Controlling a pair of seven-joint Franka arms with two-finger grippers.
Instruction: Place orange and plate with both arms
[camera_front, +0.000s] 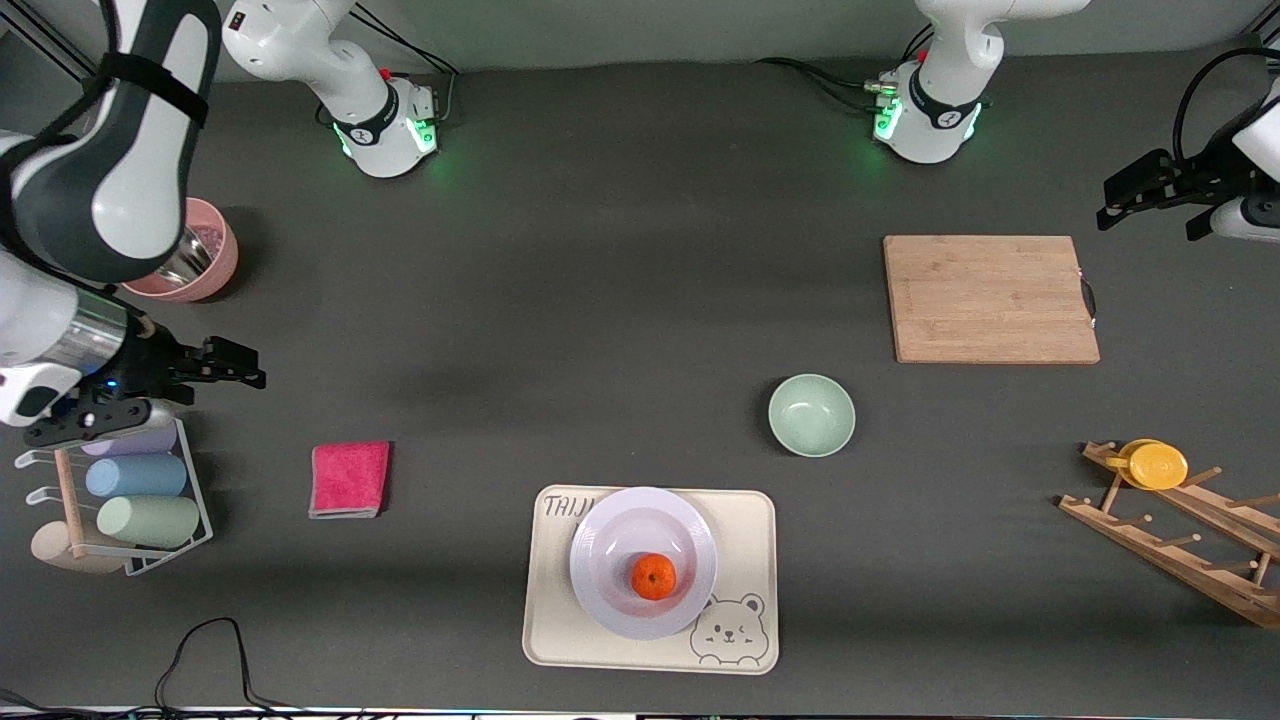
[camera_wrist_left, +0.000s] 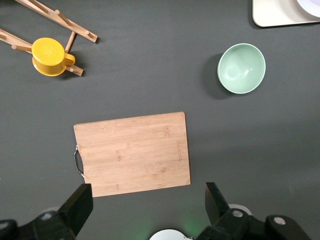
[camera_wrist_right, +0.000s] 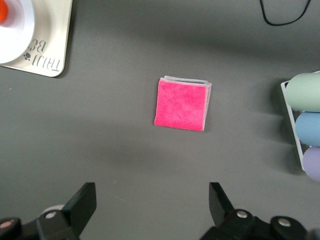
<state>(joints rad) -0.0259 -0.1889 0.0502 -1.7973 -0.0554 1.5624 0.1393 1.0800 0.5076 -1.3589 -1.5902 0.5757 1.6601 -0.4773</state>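
glossy white plate (camera_front: 643, 560), matt dark table (camera_front: 600, 300), grained wooden board (camera_front: 990, 298), fuzzy pink cloth (camera_front: 349, 479).

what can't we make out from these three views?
- Pink cup, front view: the right arm covers most of it; contents unclear.
- Tray lettering, front view: the plate hides all but the first letters.
- Plate and orange, right wrist view: cut off by the picture edge.
- Dish rack, front view: runs off the picture edge.
- Left gripper, front view: the arm itself is cut off by the edge.

The cream bear tray (camera_front: 745, 520) reads "TAIJI", partly covered by the plate (camera_front: 600, 575)
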